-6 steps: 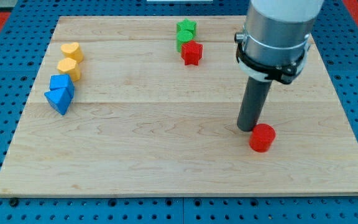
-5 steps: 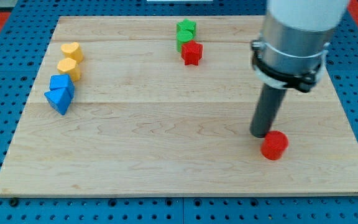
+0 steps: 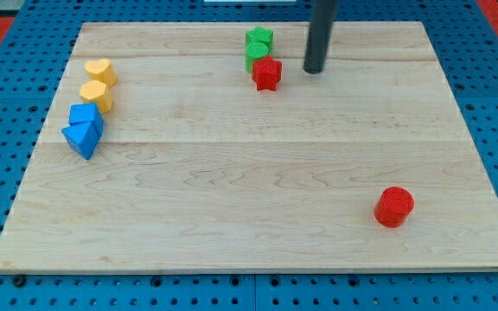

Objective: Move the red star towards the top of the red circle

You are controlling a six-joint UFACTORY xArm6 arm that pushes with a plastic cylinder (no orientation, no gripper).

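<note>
Camera view shows the red star [image 3: 266, 73] just to the left of my tip [image 3: 315, 71], apart from it with a small gap, and touching the green blocks [image 3: 258, 45] stacked behind it; the tool is a plain rod with nothing to open or close, and it touches no block. The red circle [image 3: 394, 207] sits well below and to the right of my tip on the worktop [image 3: 232, 199]. To push the star well, I judge my tip should go round to its upper-left side, between star and green blocks, and drive it diagonally down-right, stopping short just above the circle.
</note>
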